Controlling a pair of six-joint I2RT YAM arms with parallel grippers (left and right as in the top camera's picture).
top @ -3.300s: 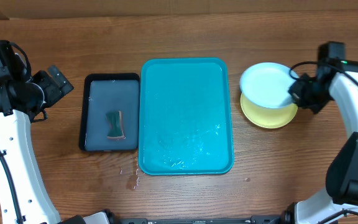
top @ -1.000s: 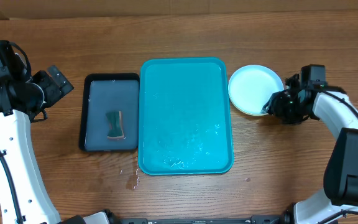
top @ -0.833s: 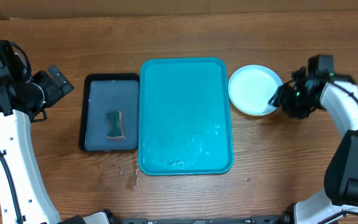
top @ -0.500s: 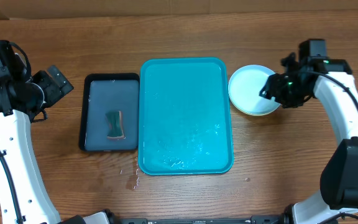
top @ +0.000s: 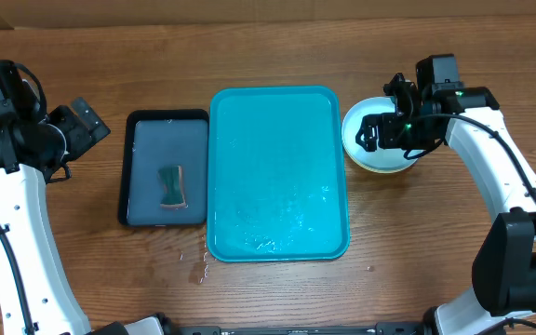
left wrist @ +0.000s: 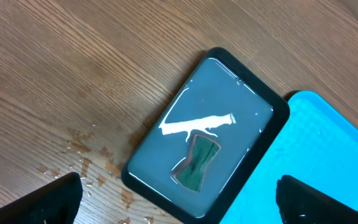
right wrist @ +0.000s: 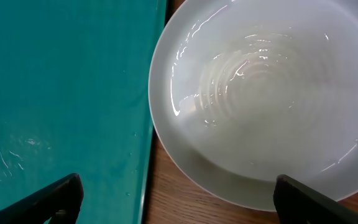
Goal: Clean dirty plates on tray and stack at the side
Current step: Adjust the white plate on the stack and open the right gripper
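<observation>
The pale plate [top: 354,140] [right wrist: 260,93] lies on top of a yellow-green plate whose rim [top: 385,169] shows beneath it, on the wood just right of the turquoise tray [top: 277,172] [right wrist: 61,93]. The tray holds only a film of water. My right gripper [top: 380,130] [right wrist: 179,205] hovers over the stack's near-left edge, open, with nothing between its fingers. My left gripper [top: 89,121] [left wrist: 179,205] stands open at the far left, above the table beside the dark tray.
A dark navy tray [top: 166,126] [left wrist: 229,81] with water and a green sponge [top: 171,186] [left wrist: 197,163] sits left of the turquoise tray. Water drops spot the wood near its front corner [top: 198,265].
My right gripper has opened and let go of the pale plate, which now rests on the stack. The right arm has swung back and left over it. The left arm has not moved.
</observation>
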